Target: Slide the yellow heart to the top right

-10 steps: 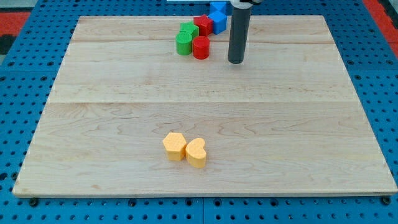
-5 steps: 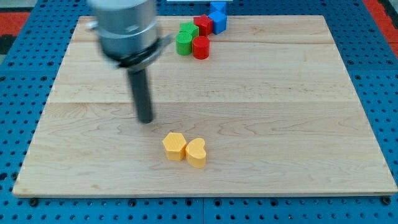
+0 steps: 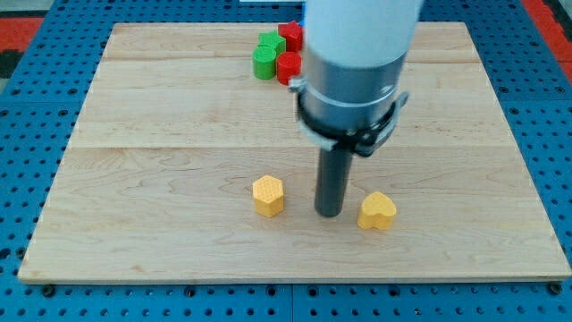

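Observation:
The yellow heart (image 3: 377, 211) lies on the wooden board (image 3: 161, 161) at the view's lower right of centre. My tip (image 3: 329, 213) rests on the board just left of the heart, a small gap between them. A yellow hexagon block (image 3: 267, 196) sits left of my tip. The rod stands between the two yellow blocks.
Near the view's top edge sits a cluster: a green block (image 3: 264, 63) with another green block (image 3: 272, 43) behind it, a red cylinder (image 3: 288, 67) and a red block (image 3: 291, 34). The arm's body hides whatever lies to the right of these.
My tip has moved from the board's left of centre down and right, in between the two yellow blocks. The heart slid right, away from the hexagon, which shifted slightly right.

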`<move>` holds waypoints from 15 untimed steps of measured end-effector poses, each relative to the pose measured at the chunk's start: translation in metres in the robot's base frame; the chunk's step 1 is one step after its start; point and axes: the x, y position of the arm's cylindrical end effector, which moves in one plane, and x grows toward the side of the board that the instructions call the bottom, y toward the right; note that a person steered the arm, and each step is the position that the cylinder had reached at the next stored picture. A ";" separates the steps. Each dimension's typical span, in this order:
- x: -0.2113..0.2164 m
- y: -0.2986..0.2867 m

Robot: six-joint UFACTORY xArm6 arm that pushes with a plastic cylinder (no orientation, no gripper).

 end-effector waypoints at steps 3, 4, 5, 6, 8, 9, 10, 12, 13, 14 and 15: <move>-0.129 0.098; -0.095 0.130; -0.098 0.059; -0.119 0.072; -0.227 0.182; -0.236 0.196; -0.223 0.194; -0.222 0.131; -0.219 0.123; -0.226 0.098; -0.221 0.131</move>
